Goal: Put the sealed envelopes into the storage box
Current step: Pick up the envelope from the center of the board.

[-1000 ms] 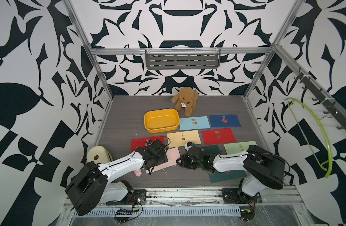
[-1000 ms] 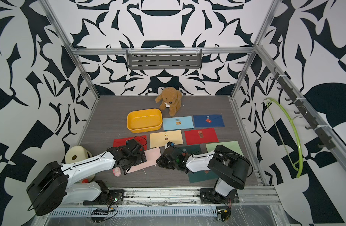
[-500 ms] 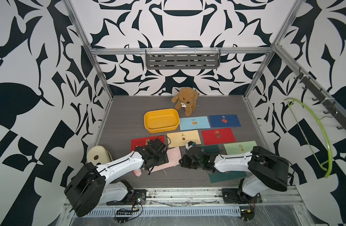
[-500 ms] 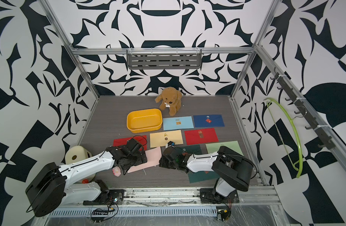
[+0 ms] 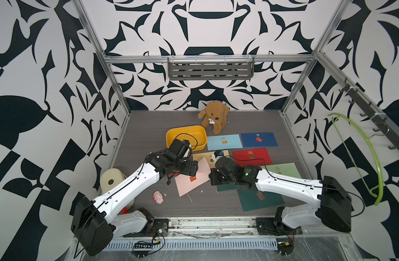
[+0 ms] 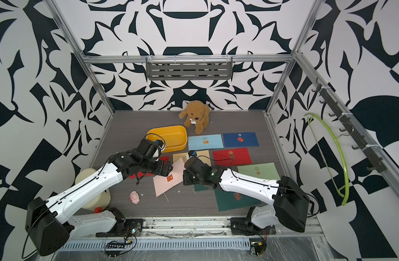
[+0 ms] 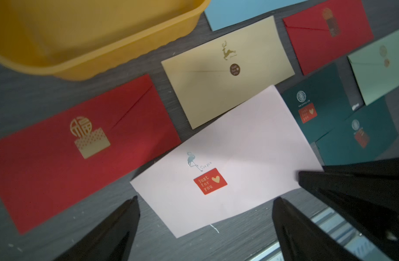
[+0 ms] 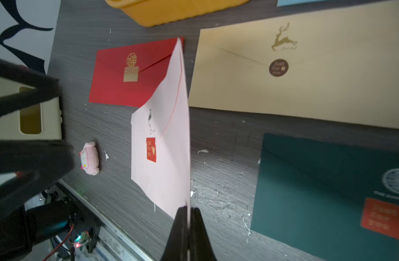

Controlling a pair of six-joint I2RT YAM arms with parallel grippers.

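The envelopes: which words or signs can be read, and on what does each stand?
"just for you": red sticker on the pink envelope.
"just for you": round brown sticker on the yellow envelope.
"just for you": red label on a dark green envelope.
"福": gold sign on the red envelope beside the pink one.
Too small: script under the deer, print under the round emblem.

Shallow yellow tub, rounded corners, upright near the back. Pink envelope with red sticker, tilted up from the table, one edge pinched in the right gripper. Flat around it: red envelope, cream envelope, light blue envelope, navy envelope, second red envelope, pale green envelope, two dark green envelopes side by side.
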